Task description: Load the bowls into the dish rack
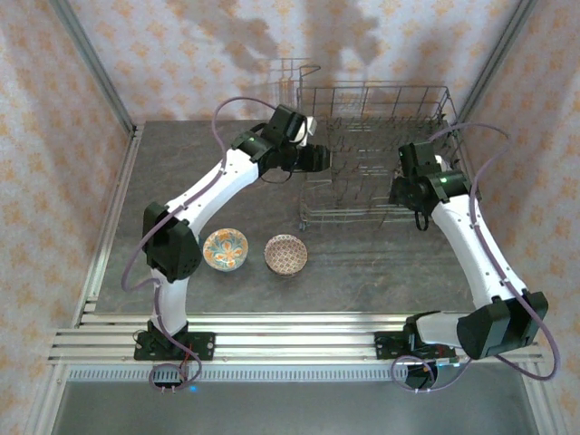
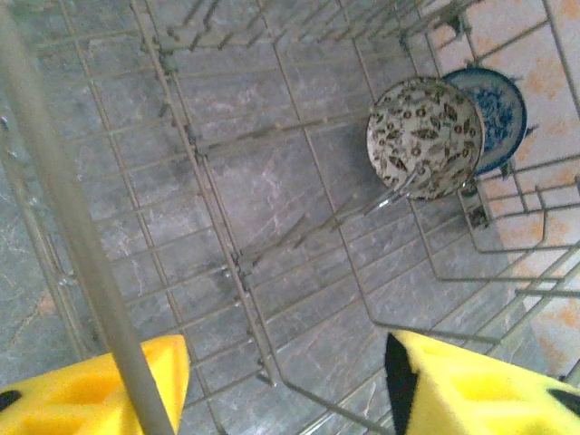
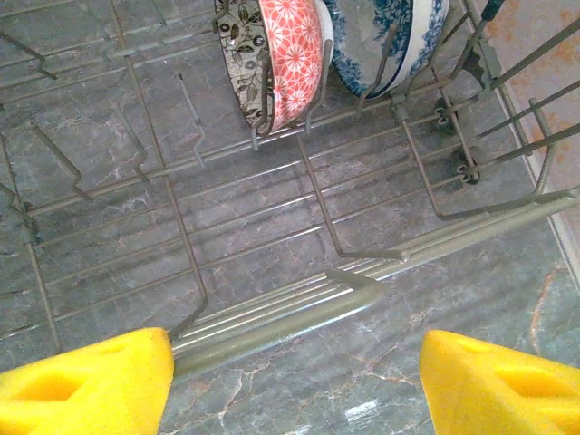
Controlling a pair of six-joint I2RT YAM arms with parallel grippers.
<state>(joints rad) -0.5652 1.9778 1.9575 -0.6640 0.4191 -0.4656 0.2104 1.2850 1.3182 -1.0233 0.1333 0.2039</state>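
Observation:
The grey wire dish rack (image 1: 381, 89) stands at the back of the table. Two bowls stand on edge between its tines: one with a brown leaf inside (image 2: 424, 136) and a pink outside (image 3: 288, 54), and a blue-white one (image 2: 498, 109) (image 3: 390, 41) beside it. An orange-teal bowl (image 1: 226, 248) and a brown-pink bowl (image 1: 285, 254) lie on the table in front of the rack. My left gripper (image 1: 319, 159) (image 2: 285, 390) is open at the rack's left side, over its floor, holding nothing. My right gripper (image 1: 406, 156) (image 3: 294, 381) is open above the rack's edge wire (image 3: 272, 317), holding nothing.
A thin rack wire (image 2: 82, 236) crosses just in front of the left finger. Upright tines (image 3: 186, 245) rise from the rack floor. Patterned walls close in the table on three sides. A small wire holder (image 1: 288, 72) stands at the rack's back left.

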